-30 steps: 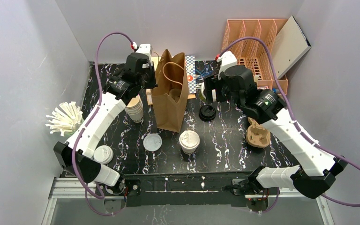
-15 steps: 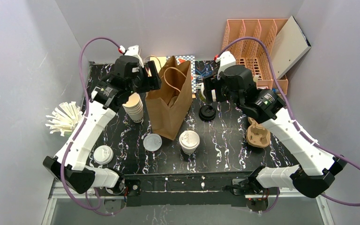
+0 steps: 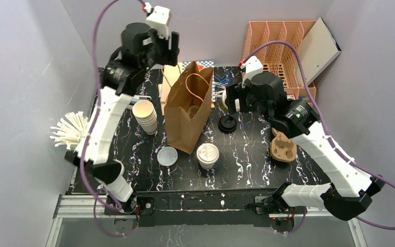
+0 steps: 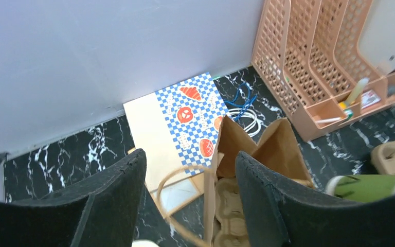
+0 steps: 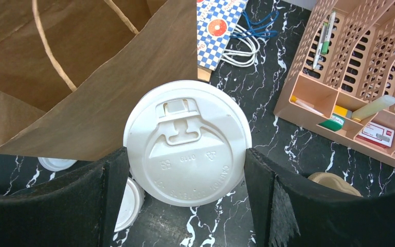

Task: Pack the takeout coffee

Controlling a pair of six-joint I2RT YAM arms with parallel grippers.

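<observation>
Right fingers clasp the green cup, axis along them, lid toward wrist; left fingers wide.

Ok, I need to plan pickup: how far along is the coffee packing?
Done: the paper bag stands open with a pulp carrier inside; no cup shows in it. In hand: the right fingers hold the green-sided capped cup beside the bag. Left: bagging it and the cream capped cup on the table.
</observation>
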